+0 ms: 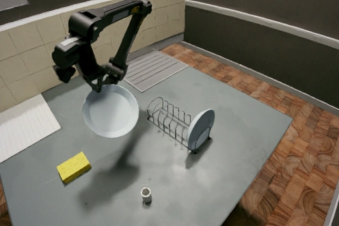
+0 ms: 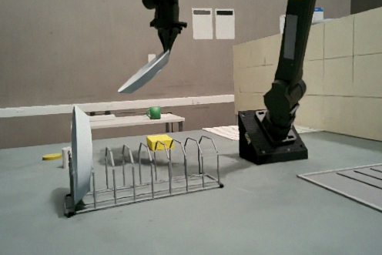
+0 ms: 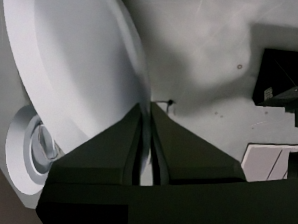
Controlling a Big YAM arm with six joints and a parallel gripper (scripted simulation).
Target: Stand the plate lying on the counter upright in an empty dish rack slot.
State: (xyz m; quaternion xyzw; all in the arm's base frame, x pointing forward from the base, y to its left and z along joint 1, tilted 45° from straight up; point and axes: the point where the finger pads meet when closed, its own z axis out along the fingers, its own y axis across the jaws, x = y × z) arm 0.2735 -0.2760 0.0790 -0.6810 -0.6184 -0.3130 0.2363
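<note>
My gripper (image 1: 98, 87) (image 2: 167, 48) (image 3: 146, 111) is shut on the rim of a pale blue plate (image 1: 111, 111) (image 2: 144, 73) (image 3: 73, 63). The plate hangs tilted, high in the air above the counter, to the left of the rack in the top view. The wire dish rack (image 1: 166, 115) (image 2: 152, 172) stands on the grey counter (image 1: 222, 136) (image 2: 250, 215). A second pale blue plate (image 1: 201, 128) (image 2: 82, 154) stands upright in the rack's end slot. The other slots are empty.
A yellow sponge (image 1: 73, 166) (image 2: 159, 142) lies at the counter's front left. A small white cup (image 1: 146, 194) stands near the front edge. A ribbed drain mat (image 1: 154, 67) (image 2: 346, 184) and a white towel (image 1: 24, 125) lie on the counter. The arm's base (image 2: 269, 138) stands behind the rack.
</note>
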